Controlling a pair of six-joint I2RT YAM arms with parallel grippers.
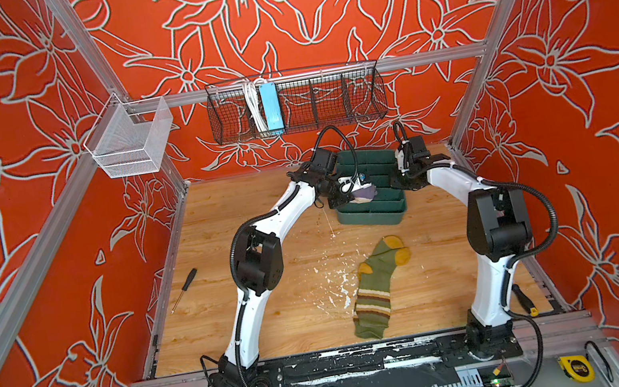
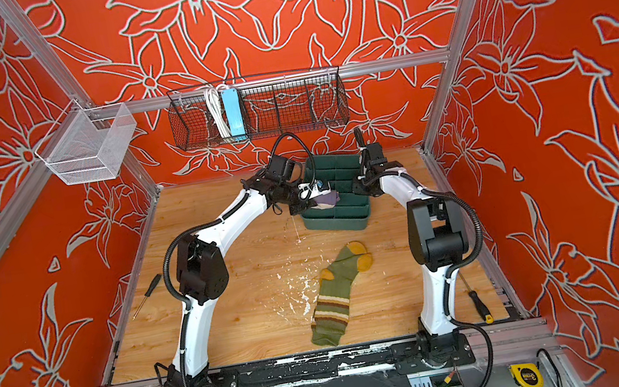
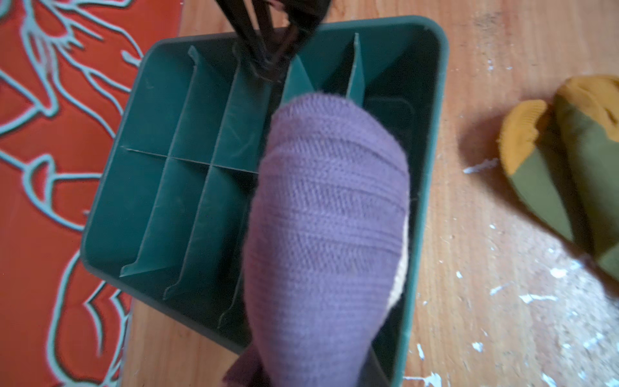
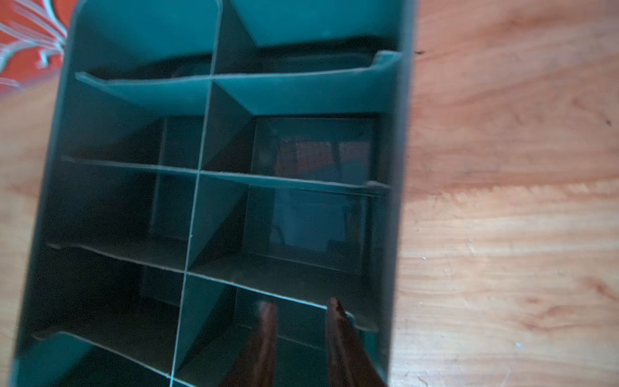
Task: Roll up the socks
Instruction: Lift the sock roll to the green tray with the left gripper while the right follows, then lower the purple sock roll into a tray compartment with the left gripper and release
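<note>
A rolled purple sock point(image 3: 328, 217) with a cream patch at its edge hangs over the green divided bin point(image 3: 435, 134). My left gripper point(image 1: 345, 193) is shut on it, and the sock hides its fingers in the left wrist view. In both top views the purple bundle point(image 2: 328, 200) sits above the bin's near-left cells. An olive sock point(image 1: 377, 289) with mustard toe and heel and brown-cream stripes lies flat on the wooden table. My right gripper point(image 4: 299, 305) hovers over the bin's right side, its fingers point(image 4: 268, 321) apart with nothing between them.
The bin point(image 1: 370, 218) stands at the table's back middle. A screwdriver point(image 1: 184, 290) lies at the left edge and another point(image 1: 522, 299) at the right edge. A black wire basket point(image 1: 296, 104) and a white mesh basket point(image 1: 131, 140) hang on the frame.
</note>
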